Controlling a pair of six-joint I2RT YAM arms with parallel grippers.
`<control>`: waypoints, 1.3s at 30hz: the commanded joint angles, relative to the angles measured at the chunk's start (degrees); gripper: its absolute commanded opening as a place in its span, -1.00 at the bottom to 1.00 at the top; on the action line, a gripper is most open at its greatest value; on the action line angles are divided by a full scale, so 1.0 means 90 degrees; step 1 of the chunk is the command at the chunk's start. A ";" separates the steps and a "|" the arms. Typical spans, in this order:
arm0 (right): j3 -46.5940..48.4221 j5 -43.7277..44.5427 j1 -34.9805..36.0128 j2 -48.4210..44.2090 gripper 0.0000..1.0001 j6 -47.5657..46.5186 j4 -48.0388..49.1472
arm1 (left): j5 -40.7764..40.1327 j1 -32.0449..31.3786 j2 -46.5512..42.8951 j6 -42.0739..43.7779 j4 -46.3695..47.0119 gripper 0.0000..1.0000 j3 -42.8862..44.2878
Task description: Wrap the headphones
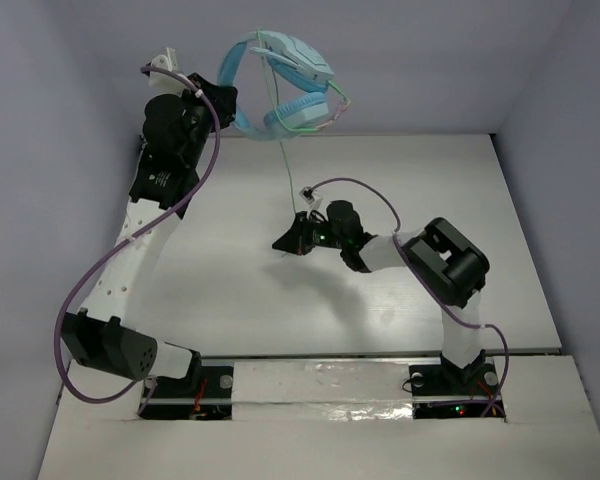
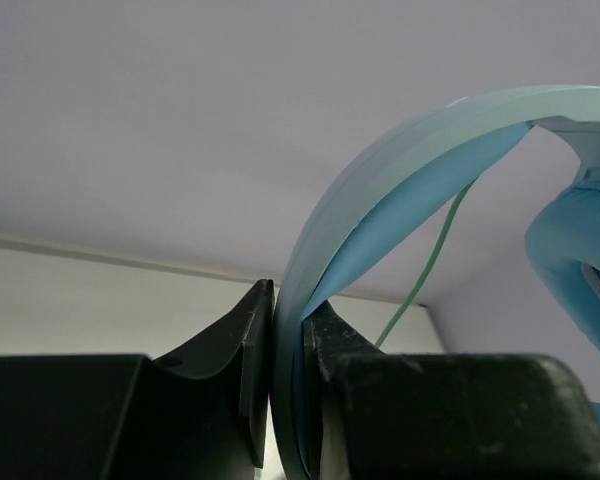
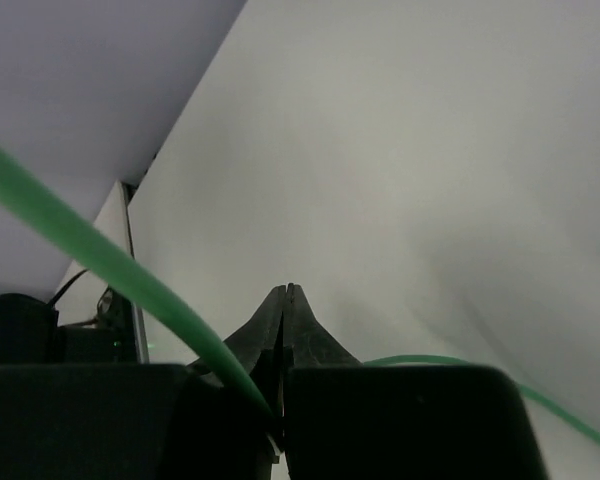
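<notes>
The light blue headphones (image 1: 285, 85) hang in the air at the back, above the table's far edge. My left gripper (image 1: 225, 95) is shut on their headband (image 2: 380, 215), seen clamped between the jaws in the left wrist view. The thin pale green cable (image 1: 284, 160) drops from the cups toward my right gripper (image 1: 283, 245), which sits low over the table's middle. In the right wrist view the jaws are closed, with the cable (image 3: 100, 260) running into them from the upper left and out to the right. The plug is not visible.
The white table (image 1: 460, 200) lies between grey walls. Purple arm cables (image 1: 120, 260) (image 1: 365, 190) loop beside the left arm and over the right arm. A raised white ledge (image 1: 320, 375) spans the near edge between the arm bases.
</notes>
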 commanded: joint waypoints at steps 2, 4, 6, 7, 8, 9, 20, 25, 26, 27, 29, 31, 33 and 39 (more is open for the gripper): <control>-0.0086 0.0703 0.0579 -0.1318 -1.00 -0.1012 -0.1927 | -0.1742 0.0009 -0.0067 0.0415 0.0750 -1.00 -0.0274; -0.0009 0.1247 0.0814 -0.1681 -1.00 -0.1470 -0.3183 | -0.2065 0.0009 -0.0019 0.0444 0.0809 -1.00 -0.0481; 0.0147 0.1660 0.1155 -0.2188 -1.00 -0.1648 -0.3940 | -0.2367 -0.0050 0.0108 0.0484 0.0878 -1.00 -0.0715; 0.0225 0.1884 0.1254 -0.2336 -1.00 -0.1746 -0.4659 | -0.2494 -0.0050 0.0166 0.0493 0.0888 -1.00 -0.0784; 0.0304 0.1992 0.1352 -0.2473 -1.00 -0.1795 -0.5014 | -0.2612 -0.0137 0.0264 0.0513 0.0917 -1.00 -0.0920; 0.0391 0.2129 0.1565 -0.2726 -1.00 -0.1844 -0.5317 | -0.2719 -0.0215 0.0323 0.0532 0.0936 -1.00 -0.0979; 0.2353 0.3350 0.1860 -0.3782 -1.00 -0.2692 -0.9302 | -0.4126 -0.1240 0.0665 0.1099 0.0957 -1.00 -0.2160; 0.3301 0.4793 0.1860 -0.3754 -1.00 -0.3094 -1.0260 | -0.4313 -0.1544 0.0480 0.1333 0.0820 -1.00 -0.2630; 0.3438 0.4835 0.1860 -0.3696 -1.00 -0.3201 -1.0339 | -0.4283 -0.1631 0.0431 0.1362 0.0684 -1.00 -0.2688; 0.3690 0.4874 0.1860 -0.3608 -1.00 -0.3260 -1.0398 | -0.4244 -0.1738 0.0421 0.1382 0.0557 -1.00 -0.2689; 0.3907 0.5108 0.1860 -0.3549 -1.00 -0.3435 -1.0408 | -0.4273 -0.1924 0.0343 0.1508 0.0352 -1.00 -0.2747; 0.4354 0.5497 0.1860 -0.3325 -1.00 -0.3620 -1.0631 | -0.4370 -0.2197 0.0285 0.1626 0.0185 -1.00 -0.2796; 0.4687 0.5888 0.1860 -0.3100 -1.00 -0.3787 -1.0788 | -0.4303 -0.2324 0.0129 0.1665 0.0048 -1.00 -0.2961; 0.5529 0.6982 0.1626 -0.2387 -1.00 -0.4061 -1.0887 | -0.3726 -0.2617 -0.0418 0.1811 -0.0440 -1.00 -0.3109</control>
